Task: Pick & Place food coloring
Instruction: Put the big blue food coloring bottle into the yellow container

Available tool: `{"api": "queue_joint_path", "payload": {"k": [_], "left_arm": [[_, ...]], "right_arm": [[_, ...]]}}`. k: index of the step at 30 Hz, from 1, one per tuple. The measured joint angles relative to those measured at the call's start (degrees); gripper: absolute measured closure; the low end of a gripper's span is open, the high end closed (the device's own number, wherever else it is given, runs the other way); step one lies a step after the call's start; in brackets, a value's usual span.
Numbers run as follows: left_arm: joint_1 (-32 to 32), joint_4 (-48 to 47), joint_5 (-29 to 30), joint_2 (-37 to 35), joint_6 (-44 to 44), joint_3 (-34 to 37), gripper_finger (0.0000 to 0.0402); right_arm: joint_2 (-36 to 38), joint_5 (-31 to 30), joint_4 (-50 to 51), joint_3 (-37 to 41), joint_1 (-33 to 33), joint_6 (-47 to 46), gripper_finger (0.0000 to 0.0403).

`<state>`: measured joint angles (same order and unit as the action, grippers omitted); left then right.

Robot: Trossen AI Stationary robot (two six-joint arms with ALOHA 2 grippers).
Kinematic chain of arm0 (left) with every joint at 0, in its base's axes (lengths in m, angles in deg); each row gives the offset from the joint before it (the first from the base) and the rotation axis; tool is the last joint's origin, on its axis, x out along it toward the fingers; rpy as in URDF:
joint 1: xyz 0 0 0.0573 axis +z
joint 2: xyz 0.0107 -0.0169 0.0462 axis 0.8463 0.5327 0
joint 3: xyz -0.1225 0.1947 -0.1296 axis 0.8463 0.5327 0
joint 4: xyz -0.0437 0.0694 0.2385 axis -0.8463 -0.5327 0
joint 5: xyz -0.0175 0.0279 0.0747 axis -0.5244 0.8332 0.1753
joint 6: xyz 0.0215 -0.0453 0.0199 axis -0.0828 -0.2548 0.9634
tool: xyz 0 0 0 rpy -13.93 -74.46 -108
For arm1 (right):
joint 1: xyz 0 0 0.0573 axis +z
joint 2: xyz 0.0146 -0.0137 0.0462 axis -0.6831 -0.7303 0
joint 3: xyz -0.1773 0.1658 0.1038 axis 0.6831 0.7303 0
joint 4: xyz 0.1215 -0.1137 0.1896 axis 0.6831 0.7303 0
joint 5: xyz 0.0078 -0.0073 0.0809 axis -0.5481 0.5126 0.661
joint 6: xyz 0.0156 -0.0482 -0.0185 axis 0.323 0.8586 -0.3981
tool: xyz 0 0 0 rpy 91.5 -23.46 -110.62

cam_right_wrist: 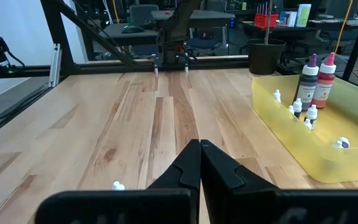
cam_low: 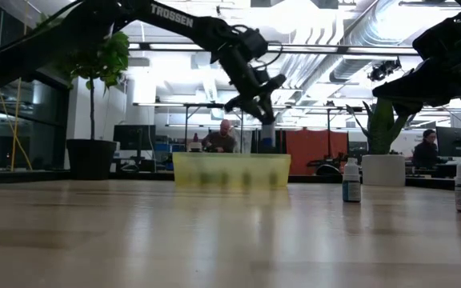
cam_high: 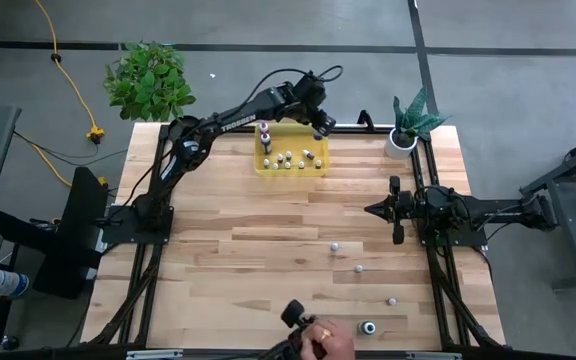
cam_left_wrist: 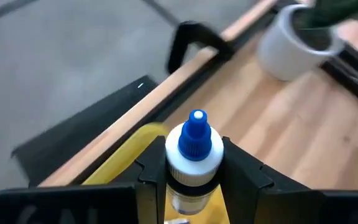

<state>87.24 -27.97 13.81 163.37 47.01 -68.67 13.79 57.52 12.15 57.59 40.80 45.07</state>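
My left gripper (cam_high: 320, 125) hangs over the far right corner of the yellow see-through bin (cam_high: 290, 160), shut on a small food coloring bottle (cam_left_wrist: 194, 146) with a white collar and a blue tip. Several small bottles (cam_high: 293, 160) and two taller ones, dark and pink (cam_right_wrist: 316, 81), stand on the bin's floor. Loose bottles stand on the table at the near right (cam_high: 335, 245) (cam_high: 359, 268) (cam_high: 392, 300) (cam_high: 368, 327). My right gripper (cam_right_wrist: 199, 165) waits shut at the table's right side, touching nothing. My left gripper pinches the bottle between its two fingers (cam_left_wrist: 244, 171), on the body just under the white collar (cam_left_wrist: 194, 182). The fingers slant down from the table's left. The bottle is lifted clear, just above the bin's rim (cam_low: 266, 136), with its blue tip pointing up.
A white plant pot (cam_high: 401, 140) stands at the far right corner, close to the bin. A person's hand (cam_high: 326, 338) holds a dark object at the near edge. A leafy plant (cam_high: 148, 80) stands beyond the far left corner. Bare wood lies at the middle and left.
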Motion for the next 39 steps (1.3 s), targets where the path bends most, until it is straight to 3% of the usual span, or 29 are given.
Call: {"api": "queue_joint_path", "payload": {"k": [25,39], "left_arm": [[-0.63,-14.24,31.66,0.04,-31.07,0.83,0.0308],[-3.58,-4.10,35.76,0.04,-32.24,8.61,0.0308]], "right_arm": [[0.00,0.00,0.00,0.00,0.02,0.00,0.0402],[0.00,-0.01,0.00,-0.01,0.01,0.00,0.0402]]}}
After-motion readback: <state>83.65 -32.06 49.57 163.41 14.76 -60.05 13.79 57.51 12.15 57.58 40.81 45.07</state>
